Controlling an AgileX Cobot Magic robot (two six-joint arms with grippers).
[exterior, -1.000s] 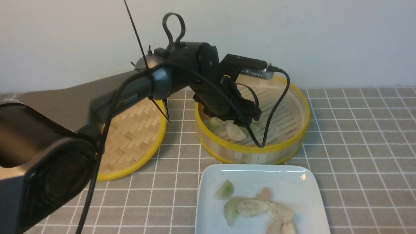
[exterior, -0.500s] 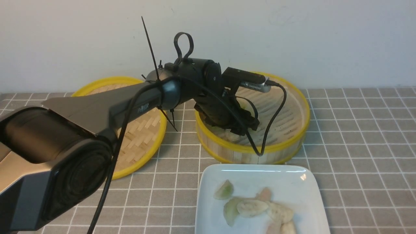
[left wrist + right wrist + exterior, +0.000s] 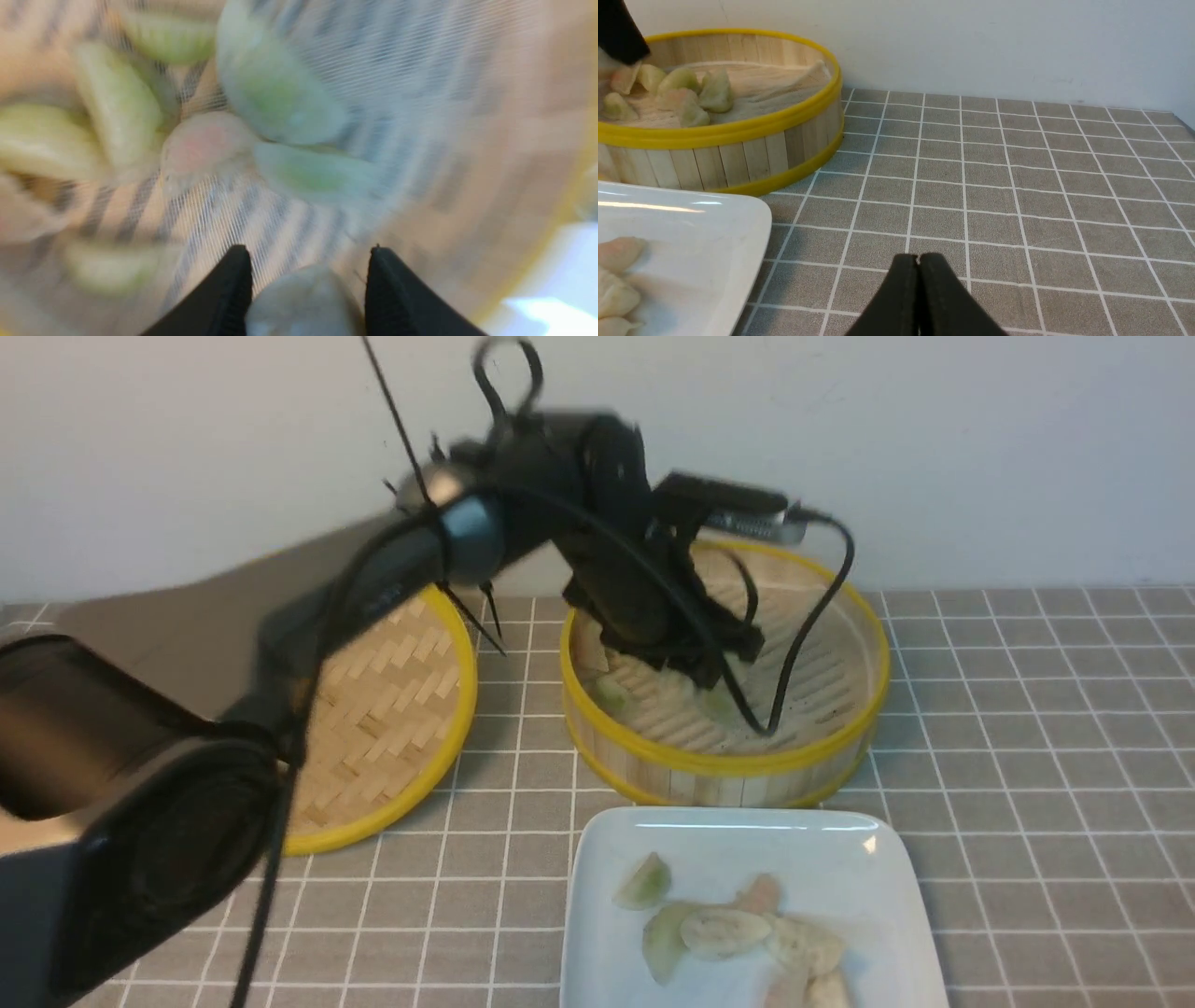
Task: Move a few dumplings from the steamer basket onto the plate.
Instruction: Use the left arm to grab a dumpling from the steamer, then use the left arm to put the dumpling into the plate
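Observation:
The steamer basket (image 3: 728,765) stands at the middle back, with several dumplings on its cloth-lined floor (image 3: 275,93). My left gripper (image 3: 714,672) hangs inside the basket above the floor. In the left wrist view it (image 3: 308,252) is shut on a cream-white dumpling (image 3: 299,303) held between its jaws. The white plate (image 3: 822,859) lies in front of the basket with several dumplings (image 3: 724,933) on it. My right gripper (image 3: 918,256) is shut and empty, low over the tiled table to the right of the plate (image 3: 714,228) and the basket (image 3: 738,154).
The flat woven lid (image 3: 392,709) with a yellow rim lies left of the basket, under my left arm. A white wall runs close behind the basket. Grey tiled table stretches to the right (image 3: 1017,186).
My left gripper dipped down into the basket, then rose with the cream-white dumpling. That dumpling is gone from the basket's near side. The plate and its dumplings have not moved.

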